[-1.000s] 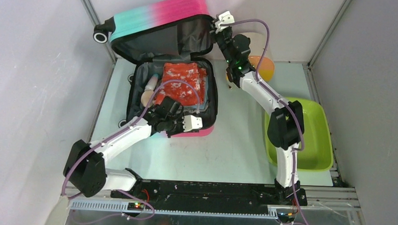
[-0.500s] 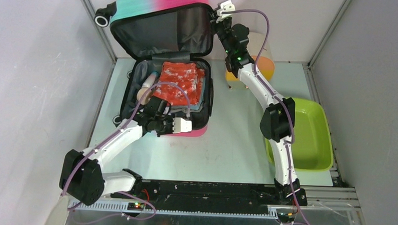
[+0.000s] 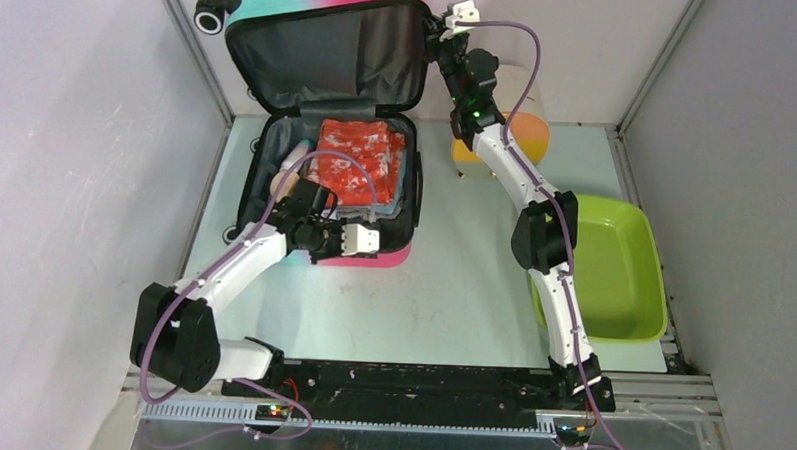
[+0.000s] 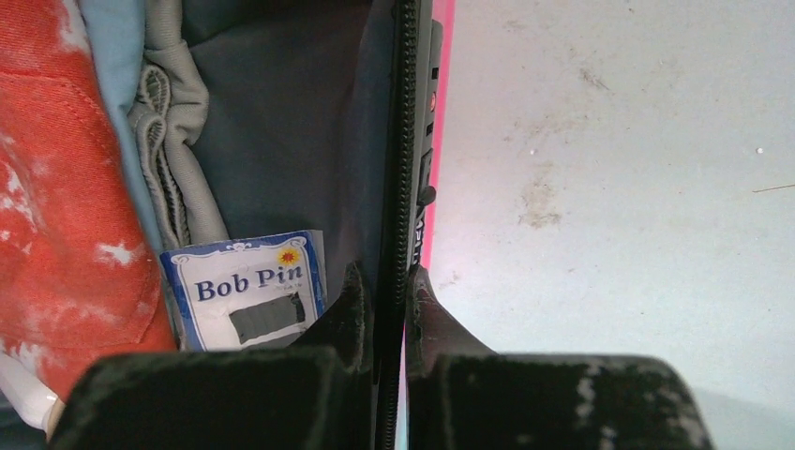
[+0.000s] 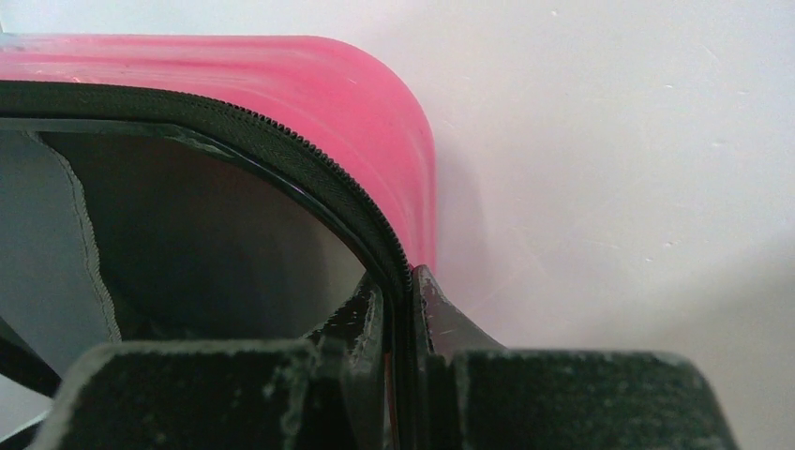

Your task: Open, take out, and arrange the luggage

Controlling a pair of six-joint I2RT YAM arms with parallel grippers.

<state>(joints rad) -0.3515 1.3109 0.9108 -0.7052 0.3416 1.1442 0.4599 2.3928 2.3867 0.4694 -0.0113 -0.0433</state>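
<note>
So here's our setup from the top. The left claw (image 4: 386, 281) is nearest to us, clenched on the near rim of the suitcase (image 3: 325, 57), with one finger inside against the grey lining and the other outside on the pink shell. The zipper runs right between them.

The suitcase sits at roughly 11 o'clock on the table (image 3: 452, 287). It's wide open, with the base lying flat and the lid standing up at the back. Just inside the rim by the left claw we've got a little blue-and-white packet (image 4: 244, 295) that says "Bob Pin". Beside that are some bunched grey fabric (image 4: 173, 159) and a light blue layer (image 4: 108, 56). A folded red cloth (image 3: 357, 164) with white blotches lies on top of the pile. There's a pale tube-shaped thing (image 3: 288, 171) along the 9 o'clock side of the base, and we can't tell what it is.

Over at 3 o'clock is the lime-green tray (image 3: 623, 273), well apart from the suitcase.

Further back, the right arm reaches up to 12 o'clock, where the right claw (image 5: 398, 286) is clamped on the pink upper corner of the lid, pinching the zipper edge. The white back wall is close behind that corner. A beige cylinder (image 3: 538, 140) with an orange face sits at about 1 o'clock, behind the right arm.
</note>
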